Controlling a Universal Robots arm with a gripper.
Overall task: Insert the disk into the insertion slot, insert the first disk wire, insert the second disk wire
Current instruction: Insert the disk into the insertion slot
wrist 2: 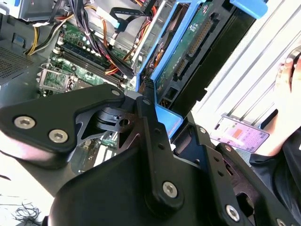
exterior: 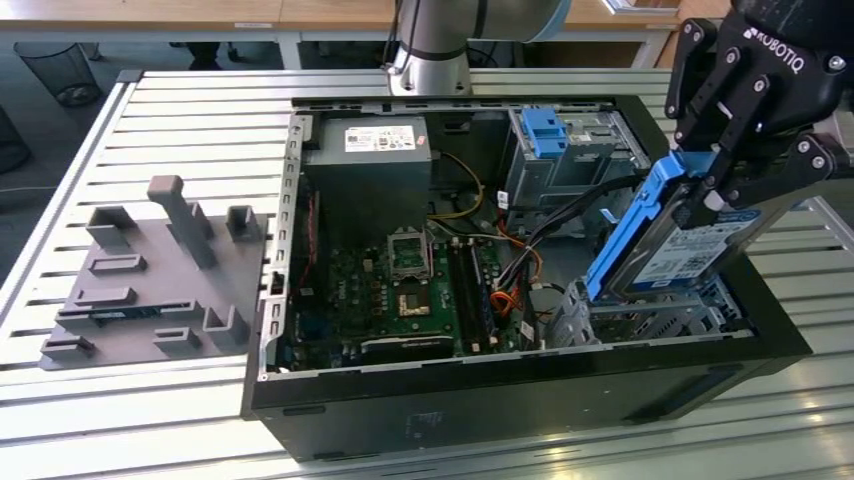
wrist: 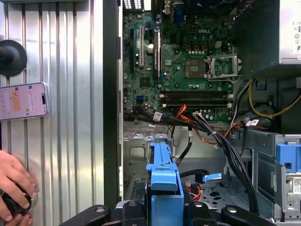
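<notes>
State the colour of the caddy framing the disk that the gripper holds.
Bright blue: the caddy around the disk shows best in the exterior view.

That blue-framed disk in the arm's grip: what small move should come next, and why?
Probably ease the disk down and level it toward the silver cage below. The gripper holds it steeply tilted, lower end at the cage, most of it above the cage.
</notes>
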